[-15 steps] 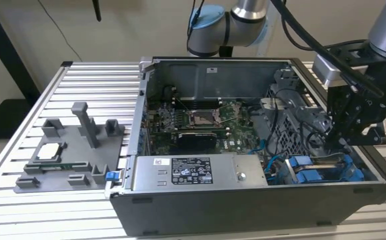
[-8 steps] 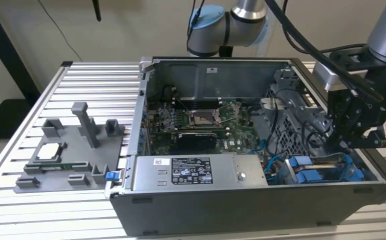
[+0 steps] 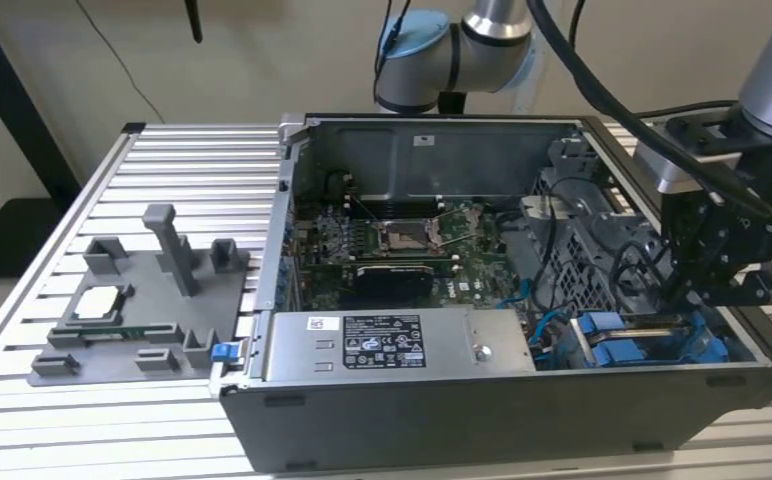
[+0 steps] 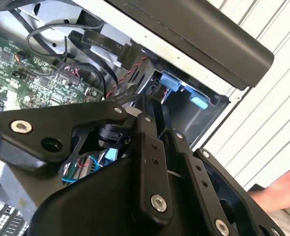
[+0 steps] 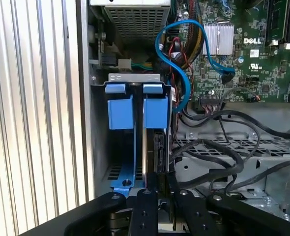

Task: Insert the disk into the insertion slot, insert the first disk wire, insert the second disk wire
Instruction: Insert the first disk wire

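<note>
Blue-framed disk (image 5: 158,143) — green motherboard (image 5: 263,64)

tray (image 3: 146,300) at the exterior view's left of case (image 3: 493,420) | power supply (image 3: 386,345) inside case, near wall | disk (image 5: 156,112) seemingly in insertion slot (image 5: 152,77)

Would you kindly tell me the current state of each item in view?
computer case: open, side panel off.
disk: standing on edge in the insertion slot.
gripper: fingers shut at a disk wire.
blue cable: looped loose beside the slot.
</note>
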Robot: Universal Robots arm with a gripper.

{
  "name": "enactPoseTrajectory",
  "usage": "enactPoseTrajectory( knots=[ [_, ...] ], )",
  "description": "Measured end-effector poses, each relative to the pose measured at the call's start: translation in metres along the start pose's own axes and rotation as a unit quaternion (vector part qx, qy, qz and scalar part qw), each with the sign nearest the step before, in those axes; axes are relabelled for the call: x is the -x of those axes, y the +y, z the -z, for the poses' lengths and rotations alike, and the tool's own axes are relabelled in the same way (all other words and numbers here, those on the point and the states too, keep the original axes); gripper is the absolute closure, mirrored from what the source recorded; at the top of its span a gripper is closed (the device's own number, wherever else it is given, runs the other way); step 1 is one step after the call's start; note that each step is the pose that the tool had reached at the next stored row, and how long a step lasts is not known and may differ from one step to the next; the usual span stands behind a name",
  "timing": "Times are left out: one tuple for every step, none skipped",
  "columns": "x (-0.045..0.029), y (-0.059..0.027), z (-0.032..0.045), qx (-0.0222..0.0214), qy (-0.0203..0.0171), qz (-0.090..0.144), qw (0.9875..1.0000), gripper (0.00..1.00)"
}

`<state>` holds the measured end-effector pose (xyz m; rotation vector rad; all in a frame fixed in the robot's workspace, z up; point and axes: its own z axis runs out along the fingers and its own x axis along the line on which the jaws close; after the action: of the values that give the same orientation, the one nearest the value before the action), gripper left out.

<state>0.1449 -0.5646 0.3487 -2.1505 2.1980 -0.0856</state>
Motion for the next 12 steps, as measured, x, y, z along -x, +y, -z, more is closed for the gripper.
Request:
enactPoseTrajectory(
  knots=[
    [0.0,0.0,0.0,0.0,0.0001,0.0,1.0,1.0],
    [0.0,0.0,0.0,0.0,0.0001,0.0,1.0,1.0],
    [0.0,-0.0001,0.0,0.0,0.0001,0.0,1.0,1.0],
    [0.0,-0.0001,-0.0001,0.0,0.0001,0.0,1.0,1.0],
    [0.0,-0.0001,-0.0006,0.0,0.0,0.0,1.0,1.0],
    [0.0001,0.0,-0.0014,0.0,0.0,0.001,1.0,1.0],
    [0.0003,0.0001,-0.002,-0.0002,0.0003,0.001,1.0,1.0],
    [0.0005,0.0002,-0.0029,-0.0003,0.001,0.001,1.0,1.0],
    [0.0009,0.0003,-0.0034,-0.0004,0.0018,0.001,1.0,1.0],
    [0.0014,0.0003,-0.0038,-0.0004,0.0022,0.001,1.0,1.0],
    [0.0018,0.0004,-0.0043,-0.0005,0.0025,0.001,1.0,1.0],
    [0.0023,0.0005,-0.0048,-0.0005,0.0031,0.001,1.0,1.0]
  ],
)
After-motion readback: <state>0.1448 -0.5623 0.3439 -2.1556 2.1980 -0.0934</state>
